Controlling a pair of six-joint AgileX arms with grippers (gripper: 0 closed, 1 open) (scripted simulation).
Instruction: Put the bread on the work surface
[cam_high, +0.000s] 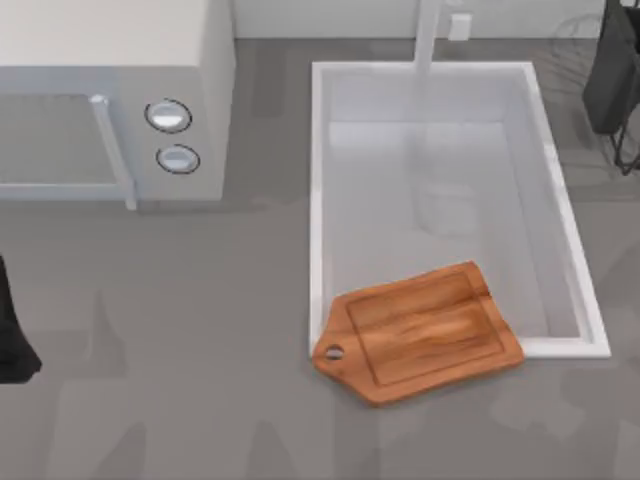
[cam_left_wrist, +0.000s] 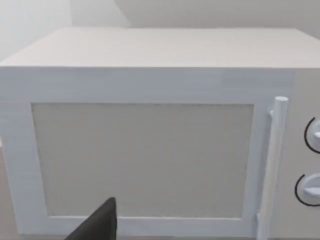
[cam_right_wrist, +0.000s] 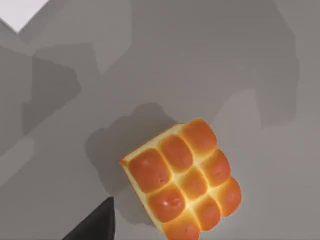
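Note:
The bread (cam_right_wrist: 182, 180) is a golden-orange block of small joined buns with paler lines between them. In the right wrist view it lies on the grey work surface (cam_right_wrist: 210, 60), with its shadow close beside it, and a dark part of my right gripper reaches in at the picture's edge beside it. From above, my right arm (cam_high: 612, 70) is out of view. My left arm (cam_high: 12, 335) is parked at the table's left edge. Its wrist view faces the microwave's door (cam_left_wrist: 142, 160).
A white microwave (cam_high: 110, 90) with two dials stands at the back left. A white sink (cam_high: 445, 200) with a faucet takes up the middle right. A brown wooden board (cam_high: 420, 332) lies across the sink's near left corner. Grey counter (cam_high: 180, 400) runs along the front.

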